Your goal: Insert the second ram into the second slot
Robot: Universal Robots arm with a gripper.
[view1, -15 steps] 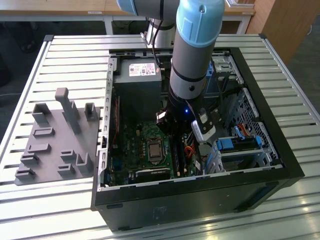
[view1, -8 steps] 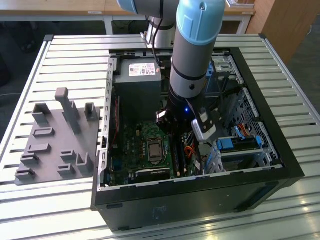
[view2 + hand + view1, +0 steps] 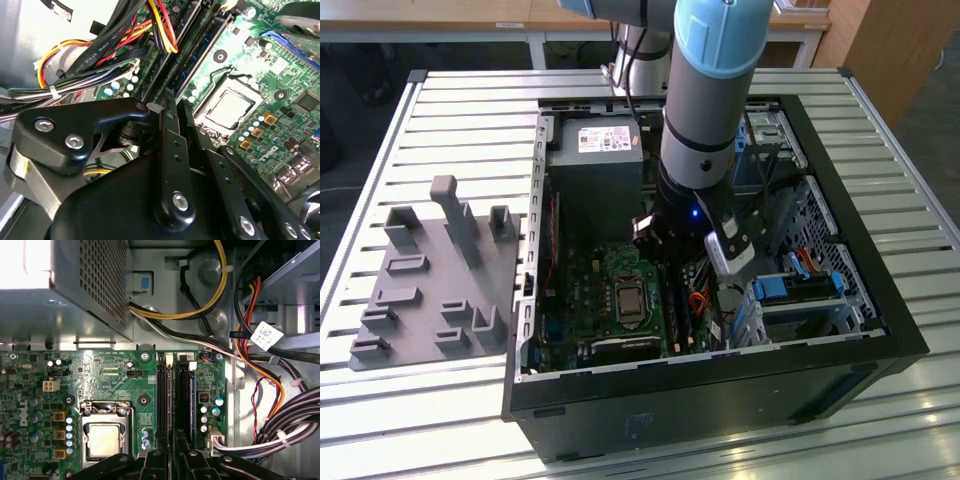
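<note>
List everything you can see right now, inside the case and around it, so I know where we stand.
Computer case: one, black, open, on the slatted metal table.
Power supply box: one, grey, at the far end of the case in the exterior view.
Motherboard: one, green, on the case floor.
CPU socket: one, silver, on the motherboard.
RAM slots: a row, black, beside the socket; a dark-blue ram stands in one, below the gripper.
Cable bundles: several, black, yellow, red and orange, beside the slots.
Drive-bay clips: bright blue, at the exterior view's right.
Fixture tray: one, grey, on the table at the exterior view's left.
Robot arm: one, grey and light blue, reaching into the case.
Gripper: one, black, over the RAM slots.
</note>
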